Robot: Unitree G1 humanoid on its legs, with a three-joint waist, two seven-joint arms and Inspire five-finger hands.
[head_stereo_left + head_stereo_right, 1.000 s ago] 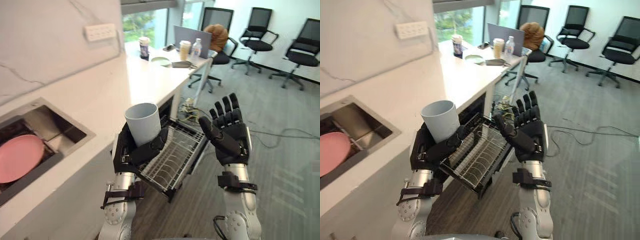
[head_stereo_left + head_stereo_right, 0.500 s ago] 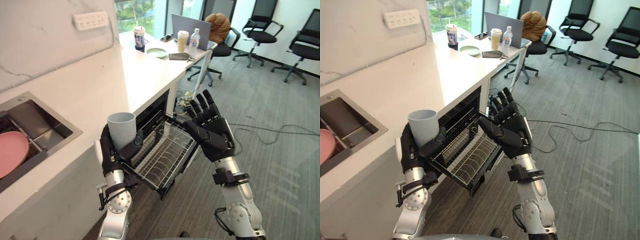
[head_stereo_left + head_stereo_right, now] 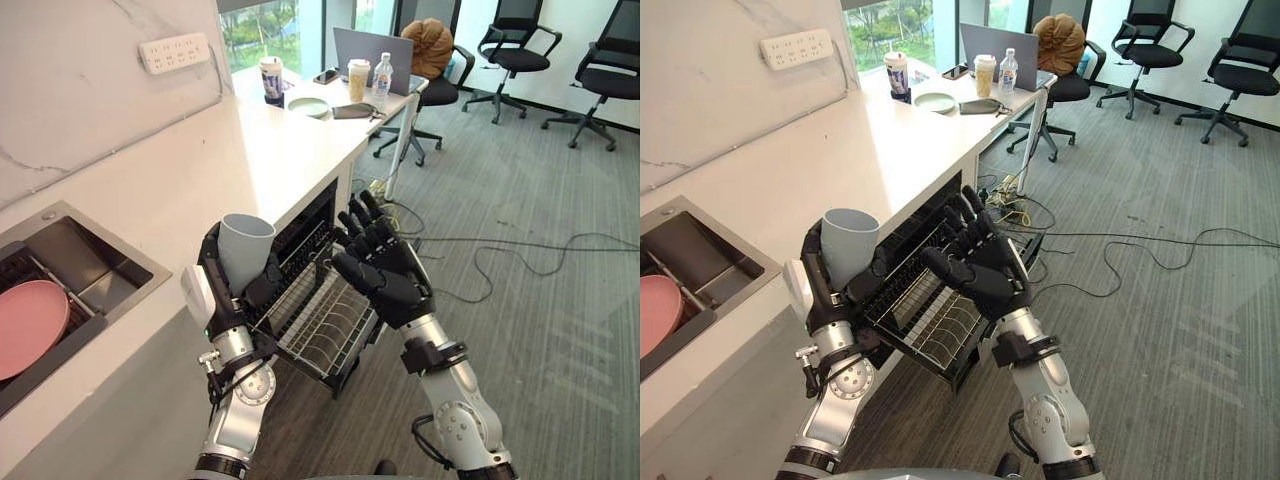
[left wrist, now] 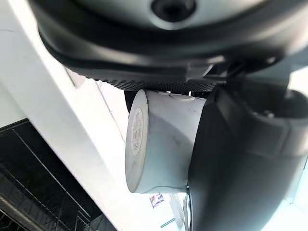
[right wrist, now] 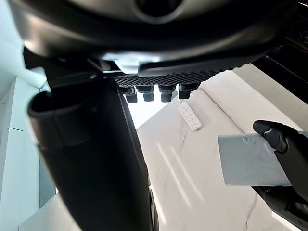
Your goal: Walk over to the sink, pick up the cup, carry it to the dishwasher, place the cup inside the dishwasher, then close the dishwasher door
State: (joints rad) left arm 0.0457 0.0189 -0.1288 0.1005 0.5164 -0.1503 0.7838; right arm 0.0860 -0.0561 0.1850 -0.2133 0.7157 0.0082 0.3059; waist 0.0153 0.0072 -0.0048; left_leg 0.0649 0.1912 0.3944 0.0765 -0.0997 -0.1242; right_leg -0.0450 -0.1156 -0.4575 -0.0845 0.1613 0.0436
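My left hand (image 3: 228, 296) is shut on a pale grey-blue cup (image 3: 244, 250), held upright just in front of the white counter's edge. The same cup (image 4: 163, 139) shows from below in the left wrist view, wrapped by the dark palm. Right of it, my right hand (image 3: 385, 280) is raised with straight, spread fingers and holds nothing; it hovers above the pulled-out wire rack (image 3: 325, 320) of the dishwasher (image 3: 930, 225) under the counter. From the right wrist view the cup (image 5: 250, 161) appears beyond the right hand's fingers (image 5: 154, 94).
A steel sink (image 3: 130, 285) with a pink plate (image 3: 28, 325) is set in the counter at the left. Further along the counter stand cups, a bottle, a plate and a laptop (image 3: 372, 48). Office chairs (image 3: 520, 55) and floor cables (image 3: 500, 245) lie beyond on grey carpet.
The camera has shifted. My left hand has lowered the cup and tilted it to the right; my right hand has moved left, closer to the cup and over the rack.
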